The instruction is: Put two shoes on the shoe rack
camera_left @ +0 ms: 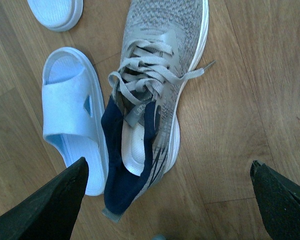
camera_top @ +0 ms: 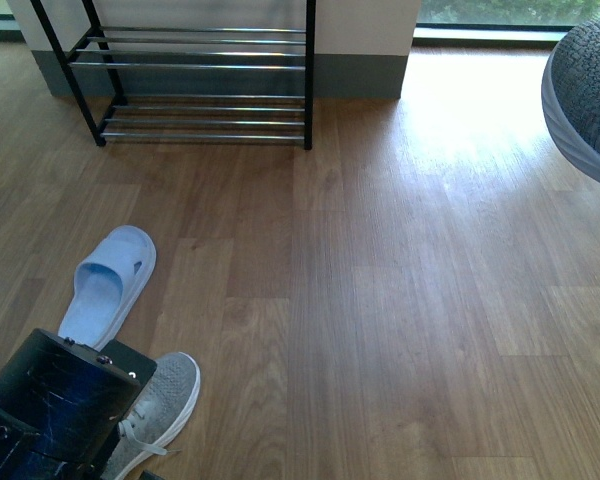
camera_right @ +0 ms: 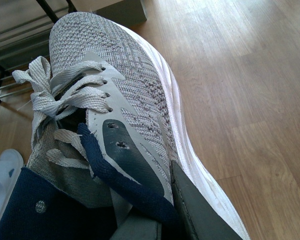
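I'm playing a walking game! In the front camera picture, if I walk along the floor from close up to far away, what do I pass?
grey sneaker on the floor → blue slipper → shoe rack. The second sneaker is up in the air at the right, so it's left out.

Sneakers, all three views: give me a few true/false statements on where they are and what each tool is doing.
1. One sneaker lies on the floor beside a blue slipper. True.
2. The left tool is shut on that sneaker. False: it hangs open above it, one finger on either side.
3. The right tool grips the other sneaker, off the floor. True.
4. One sneaker already sits on the shoe rack. False: neither is on it.
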